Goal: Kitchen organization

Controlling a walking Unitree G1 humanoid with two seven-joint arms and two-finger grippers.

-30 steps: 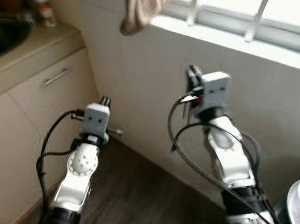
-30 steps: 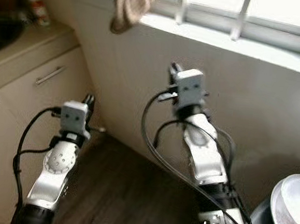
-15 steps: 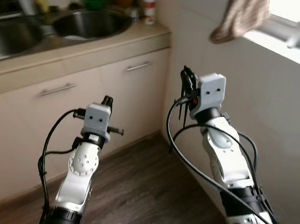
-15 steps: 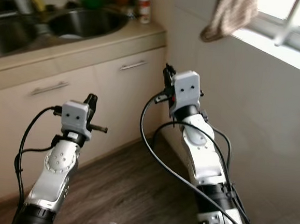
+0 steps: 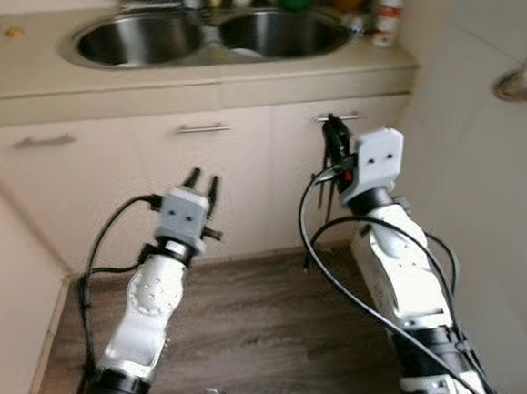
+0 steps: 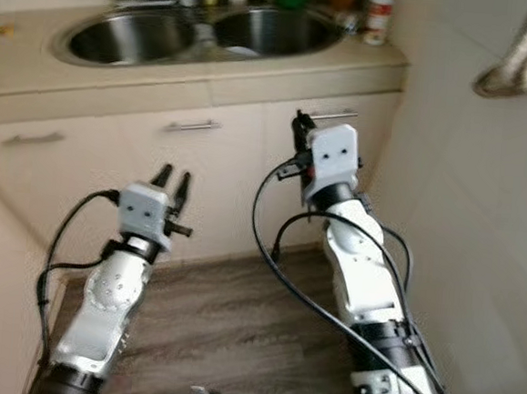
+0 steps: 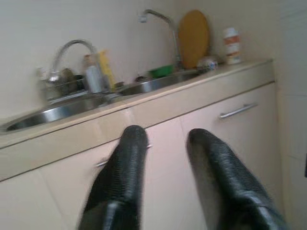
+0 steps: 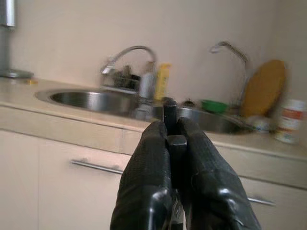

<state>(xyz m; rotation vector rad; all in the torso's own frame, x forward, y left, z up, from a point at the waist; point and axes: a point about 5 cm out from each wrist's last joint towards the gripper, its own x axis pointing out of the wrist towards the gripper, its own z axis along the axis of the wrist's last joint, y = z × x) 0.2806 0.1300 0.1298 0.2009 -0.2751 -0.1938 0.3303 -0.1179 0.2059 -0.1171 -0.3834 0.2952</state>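
Currently we face the tabletop (image 5: 39,29) with its double sink (image 5: 212,38), where clutter needing organizing sits. Both arms are raised ahead for approach: left tool (image 5: 203,179) open and empty, right tool (image 8: 169,139) closed, apparently pinching a small dark piece.

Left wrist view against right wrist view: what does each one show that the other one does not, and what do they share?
The left wrist view gives the left gripper, fingers apart. The right wrist view gives the right gripper, fingers pressed together, and a small yellow thing on the counter. Both share the sink, yellow bottle, green bowl, round board and white bottle.
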